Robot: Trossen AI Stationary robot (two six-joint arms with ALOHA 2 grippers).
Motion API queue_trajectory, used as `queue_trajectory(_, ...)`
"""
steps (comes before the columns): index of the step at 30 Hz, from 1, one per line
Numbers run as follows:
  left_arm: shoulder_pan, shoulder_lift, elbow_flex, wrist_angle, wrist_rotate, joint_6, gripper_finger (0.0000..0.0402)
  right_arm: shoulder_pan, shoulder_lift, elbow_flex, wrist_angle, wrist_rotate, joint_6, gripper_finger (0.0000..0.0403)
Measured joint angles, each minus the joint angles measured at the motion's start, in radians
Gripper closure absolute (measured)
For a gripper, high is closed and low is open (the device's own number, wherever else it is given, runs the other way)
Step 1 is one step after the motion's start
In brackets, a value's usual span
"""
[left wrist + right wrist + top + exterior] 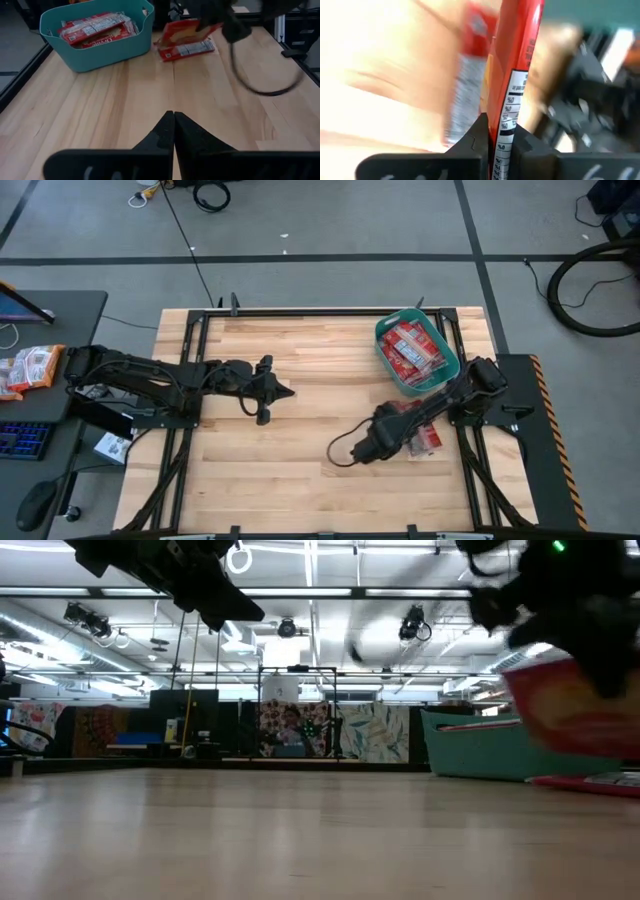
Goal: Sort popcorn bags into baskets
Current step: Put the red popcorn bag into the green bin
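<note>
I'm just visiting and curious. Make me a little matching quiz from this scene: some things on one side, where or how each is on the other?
Things:
1. left gripper
2. right gripper
3. teal basket
4. popcorn bag on the table

States:
a. lies flat beside the basket
b. shut on a red popcorn bag
c. holds several red bags
d. shut, holding nothing

Pairs: 1-d, 2-b, 3-c, 4-a
</note>
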State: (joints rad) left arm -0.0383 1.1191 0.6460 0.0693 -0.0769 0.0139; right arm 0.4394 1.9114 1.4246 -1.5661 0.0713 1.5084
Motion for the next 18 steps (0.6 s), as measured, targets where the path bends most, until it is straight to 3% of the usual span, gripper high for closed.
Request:
queue_trajectory(8,0.000,0.000,0.000,0.002,0.000,0.000,0.0392,-0.069,0.000,0.176,-0.004,0.292,-0.146,0.0370)
queue_trajectory(18,0.000,0.000,0.000,-0.002,0.000,0.003,0.0392,-0.289,-0.004,0.196,-0.005,0.440,-0.504,0.0374)
